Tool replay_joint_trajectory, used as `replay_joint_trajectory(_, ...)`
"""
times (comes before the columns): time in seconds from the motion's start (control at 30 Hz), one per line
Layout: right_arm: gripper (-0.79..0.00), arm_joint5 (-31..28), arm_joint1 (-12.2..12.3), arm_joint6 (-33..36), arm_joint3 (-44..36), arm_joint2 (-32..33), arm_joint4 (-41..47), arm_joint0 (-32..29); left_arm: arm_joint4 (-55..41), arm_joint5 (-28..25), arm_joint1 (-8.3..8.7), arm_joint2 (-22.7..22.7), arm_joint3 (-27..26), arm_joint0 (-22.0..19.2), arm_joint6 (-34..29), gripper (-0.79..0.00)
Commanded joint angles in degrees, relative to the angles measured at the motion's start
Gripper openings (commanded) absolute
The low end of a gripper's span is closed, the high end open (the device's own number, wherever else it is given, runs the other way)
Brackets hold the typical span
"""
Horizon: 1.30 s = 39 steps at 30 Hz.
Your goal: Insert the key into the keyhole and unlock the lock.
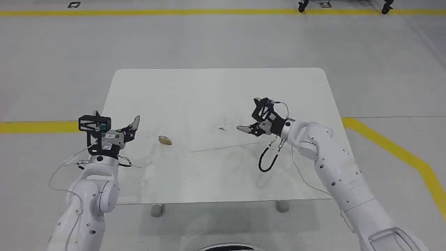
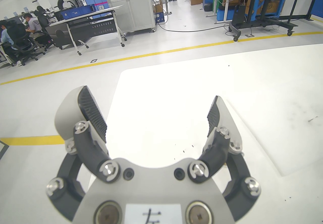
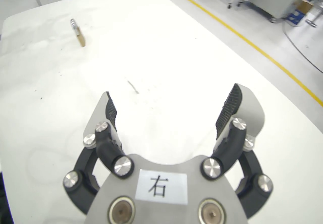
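Padlock (image 1: pixel 165 139) lies at nine o'clock of the key (image 1: pixel 221 129) on the white table (image 1: pixel 209 90); left gripper (image 2: pixel 151 98) and right gripper (image 3: pixel 171 91) flank them, both wide open, empty

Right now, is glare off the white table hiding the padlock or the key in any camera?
Left wrist view: glare washes out the white tabletop near its corner; right wrist view: the middle is bleached too, yet the small brass padlock and thin grey metal key stand out; top view: even light, both visible.
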Motion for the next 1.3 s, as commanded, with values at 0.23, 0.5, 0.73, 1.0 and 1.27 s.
replay_joint_trajectory(0.23,-0.397,-6.66,-4.37,-4.69,16.53,-15.38,-6.74,13.04,0.00,0.00,0.00,0.00,0.00,0.00,0.00,0.000)
replay_joint_trajectory(0.5,-0.465,-3.33,-7.36,-7.68,24.05,-20.95,-9.23,18.51,0.00,0.00,0.00,0.00,0.00,0.00,0.00,0.000)
replay_joint_trajectory(0.73,-0.785,-2.97,-8.76,-10.66,27.25,-23.16,-10.54,21.00,0.00,0.00,0.00,0.00,0.00,0.00,0.00,0.000)
replay_joint_trajectory(1.0,-0.785,-3.82,-6.27,-21.99,25.54,-19.03,-12.48,20.21,0.00,0.00,0.00,0.00,0.00,0.00,0.00,0.000)
replay_joint_trajectory(1.27,-0.785,-9.83,-1.80,-31.08,19.66,-9.11,-6.87,13.78,0.00,0.00,0.00,0.00,0.00,0.00,0.00,0.000)
